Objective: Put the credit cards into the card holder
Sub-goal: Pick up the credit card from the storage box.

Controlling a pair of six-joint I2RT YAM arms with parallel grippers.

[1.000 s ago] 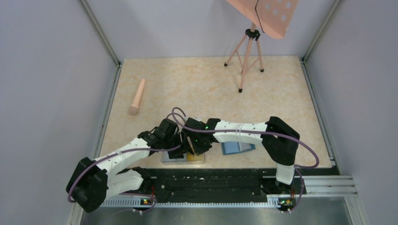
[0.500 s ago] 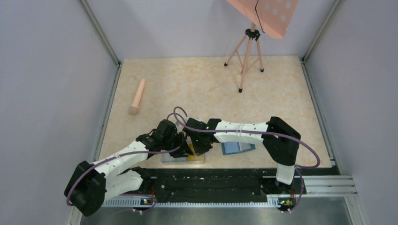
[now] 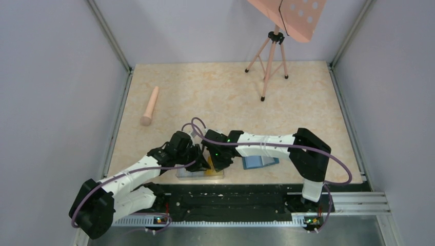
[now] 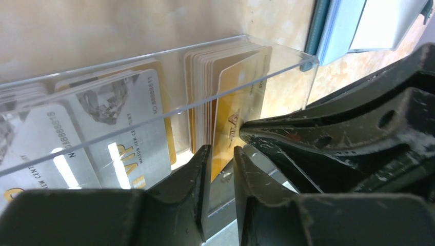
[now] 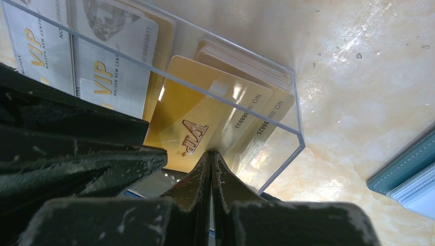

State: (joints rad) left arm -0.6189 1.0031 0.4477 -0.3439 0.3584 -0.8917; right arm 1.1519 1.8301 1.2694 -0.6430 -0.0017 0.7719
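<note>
Credit card sits between narrowly parted jaws of left gripper; right gripper closed.

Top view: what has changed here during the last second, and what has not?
The left arm's elbow swung back toward the near edge, and the left gripper slid slightly right over the box. Its jaws now straddle a gold card, with a gap left. Nothing was taken or released. The right gripper, shut against that card, the holder and the pink stick stayed.
</note>
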